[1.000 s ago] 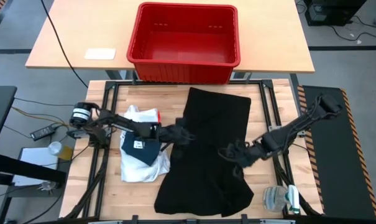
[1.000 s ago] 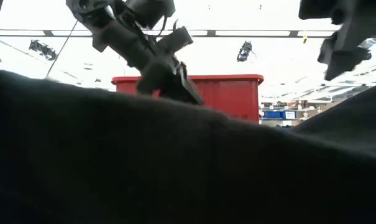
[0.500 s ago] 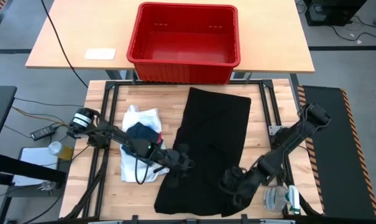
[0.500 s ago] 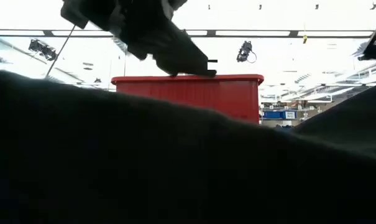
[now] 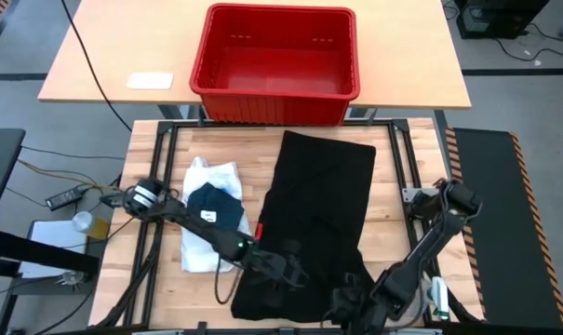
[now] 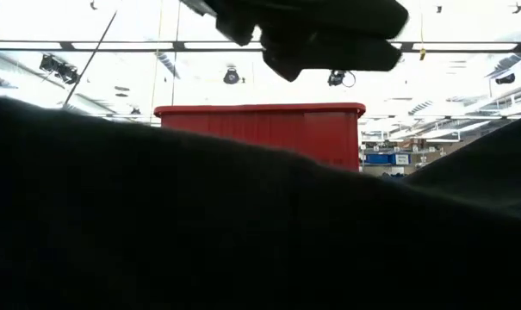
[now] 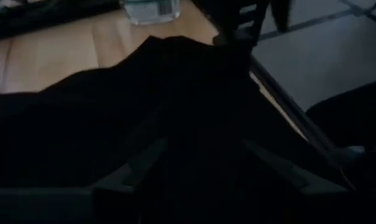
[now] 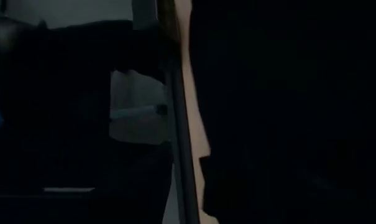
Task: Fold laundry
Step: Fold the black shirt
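My left gripper (image 5: 295,273) has its fingers apart above the near hem of the large black garment (image 5: 318,205); my right gripper (image 5: 341,302) is at the opposite hem corner, where I cannot tell its jaws' state. Probably we're poised to lift the hem and fold it away. Both have moved nearer since a second ago.

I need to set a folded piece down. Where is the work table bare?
Bare wood: the strip between the black garment and the table's right rail, and the far edge before the red crate. Crowded: left side with the white shirt, and the near edge.
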